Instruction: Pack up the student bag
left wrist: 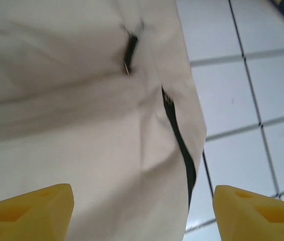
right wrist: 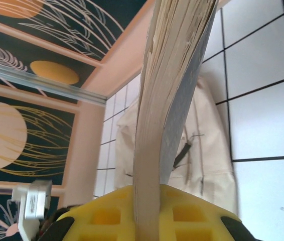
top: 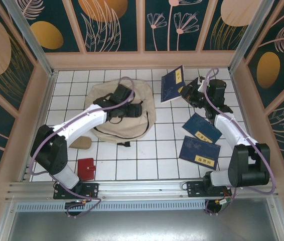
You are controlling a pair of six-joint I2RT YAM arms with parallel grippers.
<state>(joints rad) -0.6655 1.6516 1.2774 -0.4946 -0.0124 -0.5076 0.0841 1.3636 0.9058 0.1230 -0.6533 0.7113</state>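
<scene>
Your left tool (top: pixel 123 108) hangs spread wide with nothing in it, its yellow fingers (left wrist: pixel 31 211) either side of cream fabric, right above the bag (top: pixel 111 134). Your right tool (top: pixel 191 93) is clamped on the edge of one navy book (top: pixel 173 84), held up on edge and tilted, clear of the worktop (top: pixel 157 165). The bag lies on the far left of the tiles, its long axis roughly far to near, just to the left of the held book. The left arm is the nearer one. A black zipper (left wrist: pixel 179 140) runs down the fabric, but you cannot tell whether the mouth is open. Count one bag and three navy books: one held, a second book (top: pixel 202 128) and a third book (top: pixel 198 152) flat by the right arm. One small red item (top: pixel 86 168) and one tan piece (top: pixel 82 143) lie by the left arm.
</scene>
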